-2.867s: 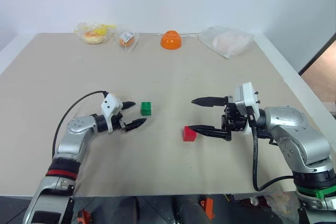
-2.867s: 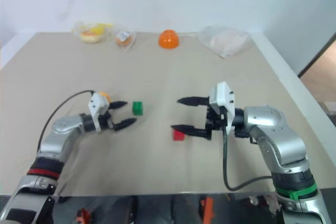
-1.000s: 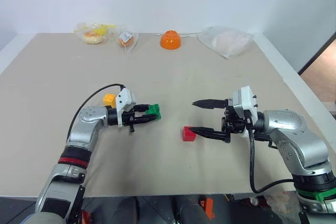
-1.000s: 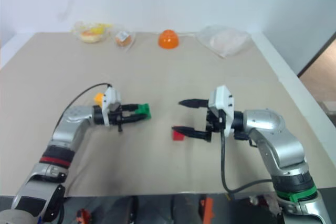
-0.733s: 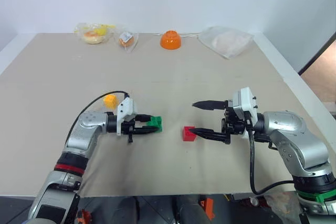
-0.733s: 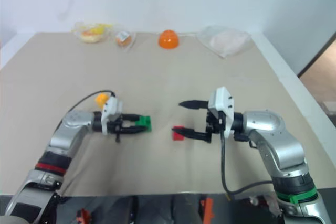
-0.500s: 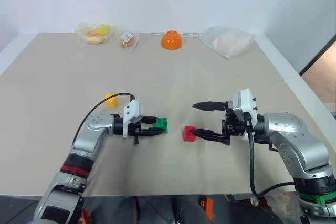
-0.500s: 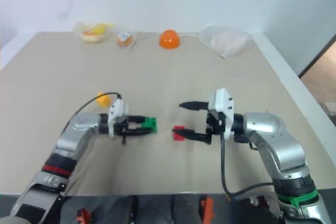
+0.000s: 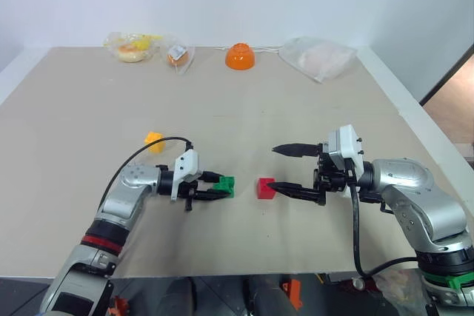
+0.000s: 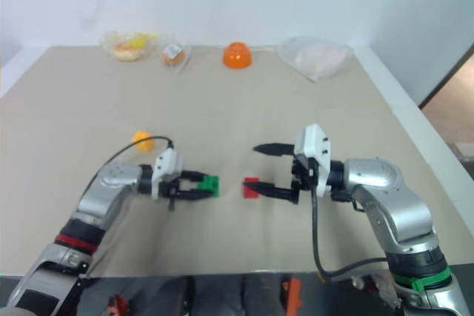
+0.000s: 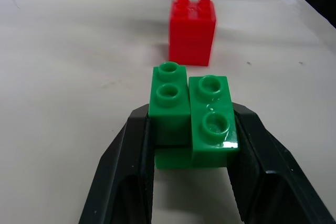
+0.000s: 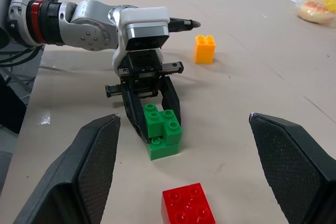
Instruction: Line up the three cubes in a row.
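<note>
My left gripper (image 9: pixel 216 186) is shut on the green cube (image 9: pixel 226 185), whose studs face up, low over the table just left of the red cube (image 9: pixel 266 188). The left wrist view has the green cube (image 11: pixel 191 114) between both black fingers with the red cube (image 11: pixel 191 30) a short gap ahead. My right gripper (image 9: pixel 272 168) is open, its lower finger beside the red cube on its right, nothing held. The yellow-orange cube (image 9: pixel 153 140) stands alone farther back on the left. In the right wrist view the green cube (image 12: pixel 163 129), the red cube (image 12: pixel 189 211) and the yellow-orange cube (image 12: pixel 205 48) are all in sight.
An upturned orange bowl (image 9: pixel 241 56) and three plastic bags (image 9: pixel 133 46) (image 9: pixel 178 54) (image 9: pixel 320 58) lie along the far edge of the beige table (image 9: pixel 296 109). The table's right edge runs close to my right arm.
My left gripper has carried the green cube to the right, closer to the red cube. The right gripper has stayed still and open.
</note>
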You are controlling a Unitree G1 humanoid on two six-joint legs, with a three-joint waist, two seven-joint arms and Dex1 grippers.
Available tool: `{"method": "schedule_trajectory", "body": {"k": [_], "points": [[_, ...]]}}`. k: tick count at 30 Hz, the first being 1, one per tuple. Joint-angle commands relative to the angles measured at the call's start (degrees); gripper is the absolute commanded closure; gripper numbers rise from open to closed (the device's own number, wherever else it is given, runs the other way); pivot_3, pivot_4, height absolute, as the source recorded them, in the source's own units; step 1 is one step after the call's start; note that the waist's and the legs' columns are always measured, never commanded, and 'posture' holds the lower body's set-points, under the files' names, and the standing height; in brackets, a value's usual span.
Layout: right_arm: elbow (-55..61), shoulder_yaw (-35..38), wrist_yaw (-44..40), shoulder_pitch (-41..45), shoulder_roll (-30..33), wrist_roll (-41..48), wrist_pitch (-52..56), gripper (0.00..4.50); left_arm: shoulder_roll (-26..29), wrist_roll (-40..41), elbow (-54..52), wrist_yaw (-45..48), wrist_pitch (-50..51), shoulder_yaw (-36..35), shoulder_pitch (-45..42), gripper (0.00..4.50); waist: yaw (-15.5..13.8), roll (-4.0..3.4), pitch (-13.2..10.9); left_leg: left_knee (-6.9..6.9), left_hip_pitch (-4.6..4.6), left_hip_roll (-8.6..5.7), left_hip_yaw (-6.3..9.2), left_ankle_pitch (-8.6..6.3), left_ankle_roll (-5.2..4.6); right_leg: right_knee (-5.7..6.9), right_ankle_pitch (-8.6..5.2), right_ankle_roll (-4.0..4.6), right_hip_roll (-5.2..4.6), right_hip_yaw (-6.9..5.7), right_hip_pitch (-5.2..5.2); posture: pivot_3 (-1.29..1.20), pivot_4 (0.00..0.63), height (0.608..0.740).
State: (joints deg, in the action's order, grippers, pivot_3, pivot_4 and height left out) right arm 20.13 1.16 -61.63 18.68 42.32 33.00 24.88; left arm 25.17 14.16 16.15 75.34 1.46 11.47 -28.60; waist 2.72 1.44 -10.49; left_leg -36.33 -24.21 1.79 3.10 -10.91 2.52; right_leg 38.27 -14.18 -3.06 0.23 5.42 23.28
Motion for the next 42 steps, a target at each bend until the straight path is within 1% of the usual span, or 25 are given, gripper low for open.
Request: {"method": "schedule_trajectory", "body": {"k": [1, 4, 8, 12, 14, 15, 16, 18, 20, 21, 27, 30, 33, 38, 42], "points": [[2.46, 2.48, -0.79, -0.76, 1.76, 1.38, 0.06, 0.42, 1.82, 0.49, -0.97, 1.12, -0.73, -0.81, 0.50, 3.22, 0.01, 0.00, 0.00, 0.00, 0.00, 0.01, 0.00, 0.00, 0.00, 0.00, 0.00, 0.00, 0.00, 0.00, 0.00, 0.00, 0.150, 0.740], [2.28, 2.63, -1.13, -1.14, 2.32, 1.45, -0.16, 0.42, 1.59, 0.29, -0.07, 0.28, -1.40, -1.00, 0.26, 3.22, 0.01, 0.00, 0.00, 0.00, 0.00, 0.01, 0.00, 0.00, 0.00, 0.00, 0.00, 0.00, 0.00, 0.00, 0.00, 0.00, 0.150, 0.740], [2.09, 2.66, -0.97, -0.59, 2.35, 1.62, 0.08, 0.42, -0.39, 0.02, 0.88, -2.20, -2.34, -1.09, 0.16, 3.22, -0.06, 0.00, 0.00, 0.00, 0.01, 0.00, 0.00, 0.01, -0.02, 0.00, 0.01, 0.01, 0.00, -0.01, -0.01, 0.00, 0.150, 0.740], [2.16, 2.57, -0.85, -0.61, 2.31, 1.56, 0.10, 0.42, -1.19, -0.71, 1.46, -3.70, -3.74, -1.10, 0.36, 3.22, -0.17, 0.00, 0.00, -0.02, 0.01, -0.03, 0.00, 0.05, -0.08, 0.00, 0.06, -0.04, -0.04, 0.00, -0.04, 0.00, 0.150, 0.740], [2.30, 2.65, -0.83, -0.81, 2.33, 1.61, 0.08, 0.42, -2.21, -1.30, 3.15, -6.48, -4.90, -1.94, 0.06, 2.17, -0.18, 0.00, 0.00, -0.04, 0.01, -0.06, -0.01, 0.06, -0.10, 0.00, 0.08, -0.07, -0.07, 0.01, -0.04, 0.00, 0.150, 0.740], [2.33, 2.67, -0.80, -0.88, 2.36, 1.59, 0.09, 0.42, -2.52, -0.89, 3.30, -7.07, -4.46, -2.33, 0.04, 1.81, -0.16, 0.00, 0.00, -0.06, 0.01, -0.07, -0.01, 0.08, -0.12, 0.00, 0.10, -0.09, -0.08, 0.01, -0.05, 0.00, 0.150, 0.740], [2.30, 2.66, -0.82, -0.87, 2.34, 1.58, 0.04, 0.42, -2.75, -0.83, 3.39, -7.95, -4.54, -2.63, -0.04, 1.54, -0.14, 0.00, 0.00, -0.07, 0.01, -0.06, -0.02, 0.08, -0.12, 0.00, 0.12, -0.09, -0.08, 0.03, -0.05, 0.00, 0.150, 0.740], [2.10, 2.50, -0.86, -0.64, 2.26, 1.53, 0.01, 0.42, -2.73, -0.41, 2.98, -8.47, -4.19, -2.72, -0.03, 0.78, -0.13, 0.00, 0.00, -0.08, 0.00, -0.06, -0.02, 0.08, -0.13, 0.00, 0.13, -0.09, -0.06, 0.02, -0.03, 0.00, 0.150, 0.740], [1.90, 2.30, -0.92, -0.31, 2.14, 1.50, -0.01, 0.42, -2.44, -0.35, 2.42, -8.71, -4.17, -2.68, 0.09, 0.12, -0.11, 0.00, 0.00, -0.07, 0.00, -0.04, -0.02, 0.08, -0.13, 0.00, 0.13, -0.09, -0.05, 0.02, -0.03, 0.00, 0.150, 0.740], [1.82, 2.21, -0.95, -0.16, 2.08, 1.49, -0.01, 0.42, -2.26, 0.05, 1.96, -8.58, -3.67, -2.78, 0.21, 0.03, -0.10, 0.00, 0.00, -0.06, 0.00, -0.04, -0.02, 0.08, -0.13, 0.00, 0.12, -0.08, -0.04, 0.03, -0.02, 0.00, 0.150, 0.740], [1.66, 1.78, -1.10, 0.21, 1.81, 1.39, -0.11, 0.42, -0.21, 2.67, -1.37, -7.82, -0.49, -4.01, 1.26, 0.03, -0.11, 0.00, 0.00, -0.04, 0.00, -0.04, -0.02, 0.08, -0.13, 0.00, 0.11, -0.07, -0.05, 0.02, -0.02, 0.00, 0.150, 0.740], [1.55, 1.66, -1.17, 0.36, 1.73, 1.34, -0.15, 0.42, 1.86, 5.48, -4.52, -6.55, 4.26, -5.45, 2.05, 0.03, -0.09, 0.00, 0.00, -0.04, 0.00, -0.03, -0.02, 0.08, -0.13, 0.00, 0.11, -0.07, -0.05, 0.02, -0.02, 0.00, 0.150, 0.740], [1.59, 1.69, -1.38, 0.40, 1.83, 1.40, -0.12, 0.42, 6.06, 9.52, -9.01, -4.47, 11.02, -7.47, 3.65, 0.03, 0.04, 0.00, 0.00, -0.04, 0.01, -0.01, -0.02, 0.08, -0.13, 0.00, 0.11, -0.06, -0.03, 0.01, 0.00, 0.00, 0.150, 0.740], [1.35, 1.91, -1.78, 0.59, 2.02, 1.50, -0.16, 0.42, 11.10, 14.71, -16.12, -3.03, 19.77, -9.78, 6.48, 0.03, 0.03, -0.01, 0.00, -0.01, 0.00, 0.01, -0.01, 0.08, -0.13, 0.00, 0.08, -0.02, -0.04, -0.01, 0.01, 0.00, 0.150, 0.740], [0.98, 1.65, -2.09, 0.91, 1.82, 1.18, -0.40, 0.42, 12.52, 17.16, -19.07, -4.98, 23.55, -12.05, 7.75, 0.03, -0.08, 0.00, -0.01, -0.01, -0.01, 0.00, -0.02, 0.08, -0.13, -0.01, 0.07, -0.01, -0.07, -0.01, 0.00, 0.00, 0.150, 0.740]]}}
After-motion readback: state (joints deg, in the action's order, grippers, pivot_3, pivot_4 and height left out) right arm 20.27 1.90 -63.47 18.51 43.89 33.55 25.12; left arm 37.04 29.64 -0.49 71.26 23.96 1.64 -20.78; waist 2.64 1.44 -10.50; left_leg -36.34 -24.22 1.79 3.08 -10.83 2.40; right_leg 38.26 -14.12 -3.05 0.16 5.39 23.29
